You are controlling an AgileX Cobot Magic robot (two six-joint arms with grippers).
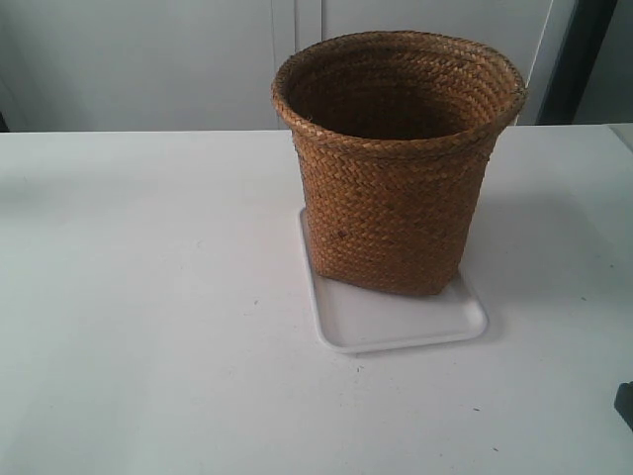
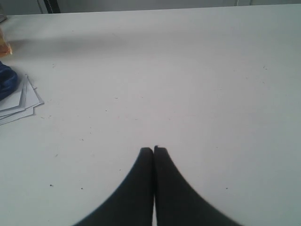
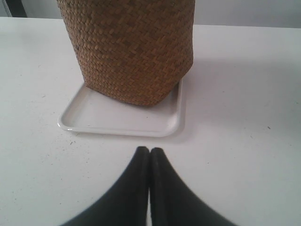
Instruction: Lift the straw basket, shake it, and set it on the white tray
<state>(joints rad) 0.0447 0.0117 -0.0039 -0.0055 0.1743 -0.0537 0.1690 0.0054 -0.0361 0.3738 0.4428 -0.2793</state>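
Note:
The brown woven straw basket (image 1: 394, 168) stands upright on the white tray (image 1: 396, 317), toward the tray's far end, so the near part of the tray is bare. In the right wrist view the straw basket (image 3: 131, 47) and the white tray (image 3: 117, 117) lie just ahead of my right gripper (image 3: 149, 149), which is shut with nothing held, a short gap from the tray's rim. My left gripper (image 2: 154, 149) is shut too, empty, over bare table; neither basket nor tray shows in its view.
A white table (image 1: 148, 297) carries everything. In the left wrist view a fanned stack of white papers (image 2: 21, 103) with a blue object (image 2: 7, 82) on it lies at the side. A dark bit of an arm (image 1: 625, 404) shows at the exterior view's right edge.

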